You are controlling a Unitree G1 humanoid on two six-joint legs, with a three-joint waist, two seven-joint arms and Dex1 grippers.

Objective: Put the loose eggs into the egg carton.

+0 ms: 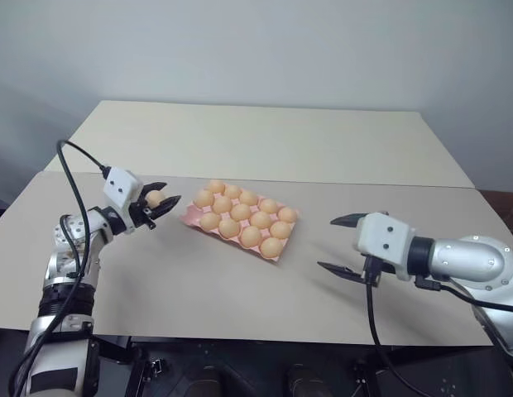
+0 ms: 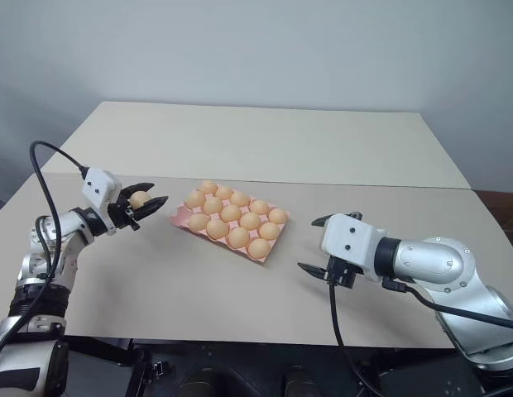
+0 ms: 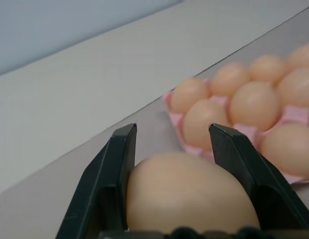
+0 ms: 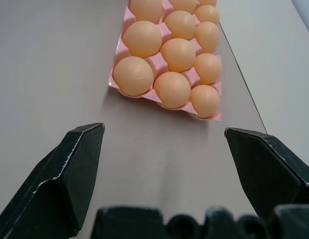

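Note:
The pink egg carton (image 1: pixel 193 217) lies in the middle of the table, its cups holding several orange-tan eggs. Just left of it and raised off the table, my left gripper (image 1: pixel 163 203) is shut on one loose egg (image 1: pixel 155 198). The left wrist view has that egg (image 3: pixel 189 194) squeezed between the two black fingers (image 3: pixel 114 179), with the carton (image 3: pixel 175 119) right behind it. To the right of the carton, my right gripper (image 1: pixel 341 245) stands open with nothing in it. The right wrist view looks past that gripper (image 4: pixel 164 149) to the carton (image 4: pixel 159 63).
The carton sits on a beige table (image 1: pixel 174 289). A second, paler table (image 1: pixel 265 141) joins it behind, along a seam just past the carton. A grey wall closes off the back.

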